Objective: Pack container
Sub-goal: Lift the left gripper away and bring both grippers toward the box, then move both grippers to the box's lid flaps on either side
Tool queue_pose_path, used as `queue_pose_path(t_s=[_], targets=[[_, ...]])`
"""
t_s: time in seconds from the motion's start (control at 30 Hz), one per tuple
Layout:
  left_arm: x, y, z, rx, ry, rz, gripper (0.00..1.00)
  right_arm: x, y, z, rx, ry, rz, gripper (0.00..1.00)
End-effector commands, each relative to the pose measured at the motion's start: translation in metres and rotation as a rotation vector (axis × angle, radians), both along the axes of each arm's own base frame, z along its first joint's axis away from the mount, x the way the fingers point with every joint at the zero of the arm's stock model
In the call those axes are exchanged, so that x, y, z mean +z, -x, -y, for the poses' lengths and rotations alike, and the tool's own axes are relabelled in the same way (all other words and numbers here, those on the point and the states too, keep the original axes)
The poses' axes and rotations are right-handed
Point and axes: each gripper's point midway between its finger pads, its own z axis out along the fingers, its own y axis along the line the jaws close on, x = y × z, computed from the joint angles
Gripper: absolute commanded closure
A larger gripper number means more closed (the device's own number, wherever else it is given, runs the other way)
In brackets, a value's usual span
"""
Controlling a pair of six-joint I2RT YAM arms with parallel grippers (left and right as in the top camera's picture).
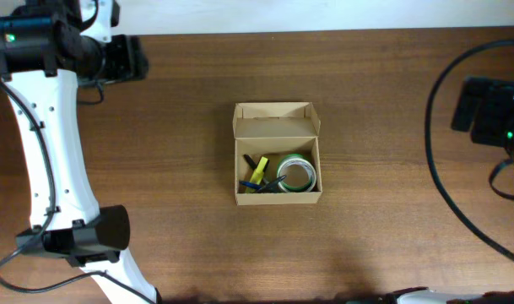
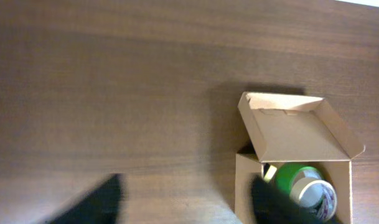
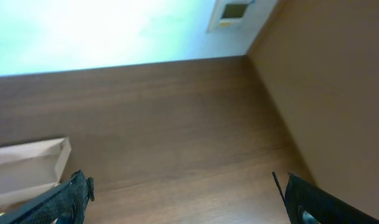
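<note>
Here, the small rectangular tan-brown cardboard box stands about in the middle of the dark brown wooden desk, well apart from all four edges. Its hinged lid flap is open and leans toward the far edge. Inside lie a green roll of tape at the right wall and a yellow pen at the left wall, with some dark small things that are too small to tell.

Bare wood surrounds the box on every side, so there is open room to the left, to the right and toward the near edge. The white left arm runs along the left edge, up to the far left corner. The dark right arm sits at the right edge, where a black cable curves over the wood.

In the left wrist view, the left gripper has its jaws about half open; it holds nothing and hangs above bare wood, the box to one side of it. In the right wrist view, the right gripper is spread wide and empty, over bare wood, with a corner of the box beside one finger.
</note>
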Motion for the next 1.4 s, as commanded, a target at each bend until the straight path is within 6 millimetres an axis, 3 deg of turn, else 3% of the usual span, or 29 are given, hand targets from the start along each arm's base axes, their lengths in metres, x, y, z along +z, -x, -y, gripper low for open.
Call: queue_pose_path(t_s=[0.0,0.03,0.07,0.1,0.17,0.23,0.47,0.73,0.93,1.17,1.37], targets=[[-0.034,-0.004,-0.002,0.020,0.042,-0.116,0.70,-0.033,-0.026,-0.019,0.060,-0.062,-0.117,0.00],[-0.042,-0.004,-0.002,0.020,0.045,-0.143,0.82,-0.043,-0.032,-0.022,0.070,-0.069,-0.152,0.08],[-0.048,-0.005,-0.002,0.021,0.046,-0.162,0.93,-0.053,-0.038,-0.026,0.078,-0.074,-0.188,0.22],[-0.056,-0.007,-0.002,0.020,0.049,-0.181,0.98,-0.066,-0.045,-0.029,0.087,-0.080,-0.233,0.39],[-0.069,-0.010,-0.002,0.020,0.051,-0.213,0.98,-0.089,-0.055,-0.034,0.093,-0.083,-0.314,0.75],[-0.080,-0.014,-0.002,0.021,0.053,-0.235,0.98,-0.113,-0.064,-0.036,0.091,-0.078,-0.397,0.96],[-0.122,-0.027,-0.002,0.015,0.068,-0.299,0.98,-0.193,-0.083,-0.041,0.079,-0.059,-0.663,0.96],[-0.183,-0.033,0.022,-0.028,0.221,-0.385,0.98,-0.255,-0.098,-0.055,0.143,-0.274,-0.852,0.96],[-0.218,-0.042,0.043,-0.060,0.364,-0.413,0.98,-0.277,-0.105,-0.048,0.161,-0.490,-0.899,0.96],[-0.241,-0.058,0.064,-0.086,0.510,-0.408,0.98,-0.290,-0.110,-0.032,0.117,-0.675,-0.905,0.96],[-0.255,-0.062,0.081,-0.105,0.570,-0.421,0.98,-0.307,-0.115,-0.031,0.104,-0.761,-0.939,0.96]])
